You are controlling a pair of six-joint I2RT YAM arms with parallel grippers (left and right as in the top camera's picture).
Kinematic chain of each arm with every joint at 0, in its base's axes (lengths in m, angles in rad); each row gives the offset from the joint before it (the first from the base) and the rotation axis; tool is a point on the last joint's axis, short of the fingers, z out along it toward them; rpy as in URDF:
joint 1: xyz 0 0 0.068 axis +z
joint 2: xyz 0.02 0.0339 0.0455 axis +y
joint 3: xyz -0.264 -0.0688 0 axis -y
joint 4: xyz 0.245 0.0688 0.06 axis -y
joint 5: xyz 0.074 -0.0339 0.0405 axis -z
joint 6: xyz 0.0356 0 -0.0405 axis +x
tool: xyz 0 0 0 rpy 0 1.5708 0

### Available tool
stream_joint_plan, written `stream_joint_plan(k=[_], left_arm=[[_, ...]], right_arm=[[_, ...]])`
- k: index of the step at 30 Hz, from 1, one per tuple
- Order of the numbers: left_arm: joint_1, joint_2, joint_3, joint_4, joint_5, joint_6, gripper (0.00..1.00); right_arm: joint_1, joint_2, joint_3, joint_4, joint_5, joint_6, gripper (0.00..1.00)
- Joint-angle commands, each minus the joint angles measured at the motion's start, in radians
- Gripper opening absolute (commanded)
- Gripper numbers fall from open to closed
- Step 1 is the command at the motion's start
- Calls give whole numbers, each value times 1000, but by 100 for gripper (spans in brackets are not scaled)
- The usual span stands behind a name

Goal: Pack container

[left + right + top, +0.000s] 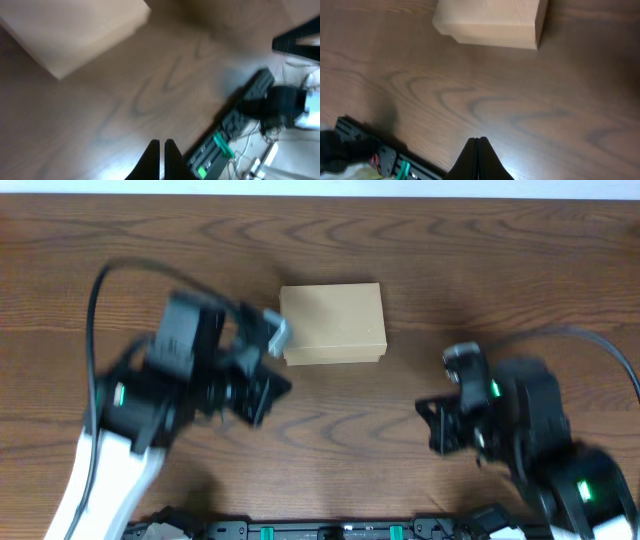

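The container [333, 323] is a tan cardboard box with its lid shut, lying on the wooden table at the middle back. It also shows in the left wrist view [70, 30] and the right wrist view [490, 21]. My left gripper [280, 333] is just left of the box; its fingers [161, 146] are nearly together with nothing between them. My right gripper [458, 360] is to the right of and nearer than the box; its fingers [477, 145] are pressed together and empty. No pens show.
The dark wooden table [400, 240] runs across the whole view. A black rail with green parts [330, 530] lies along the front edge, and cables [280, 107] hang beyond it.
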Motion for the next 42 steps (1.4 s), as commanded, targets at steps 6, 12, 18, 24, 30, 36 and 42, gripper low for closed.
stream_joint_plan(k=[6,12,18,24,30,36,42], left_arm=[[-105,-476,-517,188,-130,-302,6],[-105,-623,-594,248,-131,-336,95],[-105,-624,-594,216,-130,-335,95],[-105,-624,-594,183,-130,-335,95],[-105,-624,-594,183,-130,-335,95],[-94,-680,-605,156,-363,-160,95],[76,-871,-699,216,-520,-125,95]], right_arm=[[56,-520,-303,-17,9,202,2],[56,-699,-324,-5,5,251,99],[54,-705,-326,-23,-39,351,99],[54,-705,-326,-66,-43,369,99],[54,-705,-326,-85,-43,369,99],[54,-705,-326,-109,-42,369,99],[54,-705,-326,-117,-43,369,99]])
